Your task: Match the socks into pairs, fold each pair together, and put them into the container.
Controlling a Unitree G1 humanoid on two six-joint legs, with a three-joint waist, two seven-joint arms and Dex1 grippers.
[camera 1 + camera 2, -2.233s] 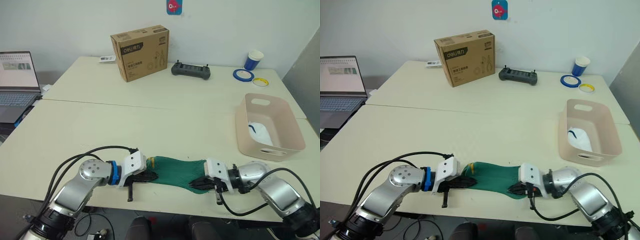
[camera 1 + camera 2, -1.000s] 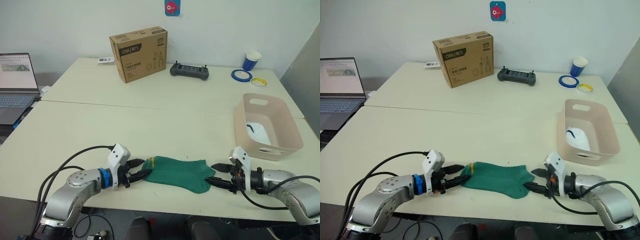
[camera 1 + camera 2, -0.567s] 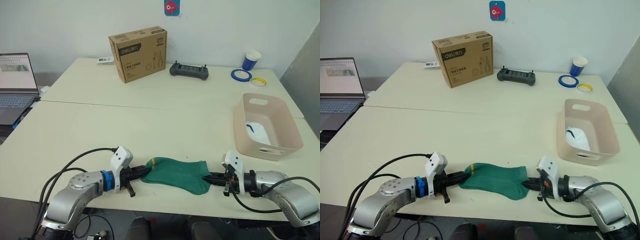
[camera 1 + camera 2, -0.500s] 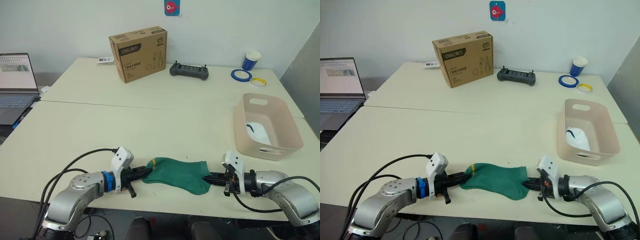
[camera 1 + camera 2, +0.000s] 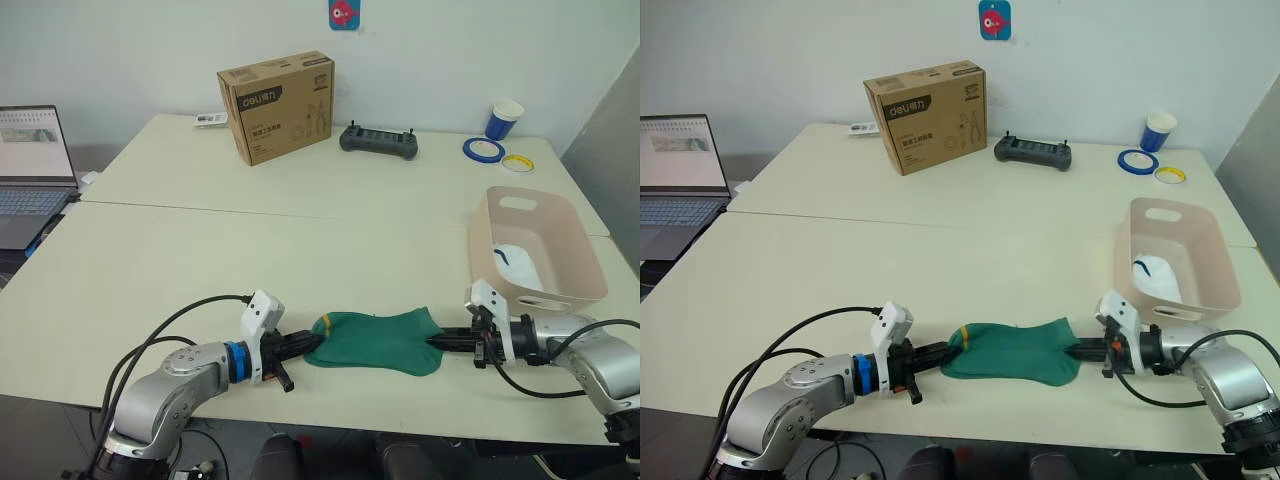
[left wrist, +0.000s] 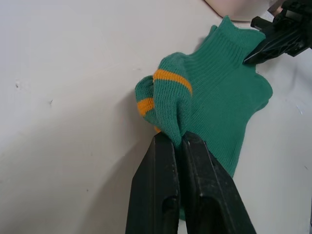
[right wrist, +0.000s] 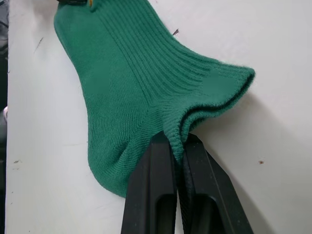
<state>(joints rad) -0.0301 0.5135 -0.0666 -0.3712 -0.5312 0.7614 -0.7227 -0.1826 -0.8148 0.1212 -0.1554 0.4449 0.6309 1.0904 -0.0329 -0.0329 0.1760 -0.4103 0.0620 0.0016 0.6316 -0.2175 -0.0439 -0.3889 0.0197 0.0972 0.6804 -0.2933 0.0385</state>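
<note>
The green socks (image 5: pixel 378 340) are laid near the front edge of the table (image 5: pixel 300 250), stretched between the two grippers. The end with the orange stripes is pinched by the left gripper (image 6: pixel 177 139), whose two black fingers are pressed together on the bunched fabric, as seen in the left wrist view. The opposite ribbed end is clamped by the right gripper (image 7: pixel 178 141), its fingers closed tight on a fold of the knit. The fabric is seen flat on the tabletop between them, with both arms held low over the front edge.

The tub (image 5: pixel 536 250) is set at the right edge of the table, just behind the right arm, and a white sock (image 5: pixel 522 266) is seen inside it against the near end. The green socks are outside the tub, to its left and nearer the front.

Toward the back edge, a cardboard box (image 5: pixel 277 105) is stood upright, with a black remote controller (image 5: pixel 378 140) to its right. At the back right corner a blue paper cup (image 5: pixel 507 119), a blue tape roll (image 5: pixel 484 150) and a yellow tape roll (image 5: pixel 519 162) are grouped near one another. An open laptop (image 5: pixel 33 170) is placed beyond the table's left edge
</note>
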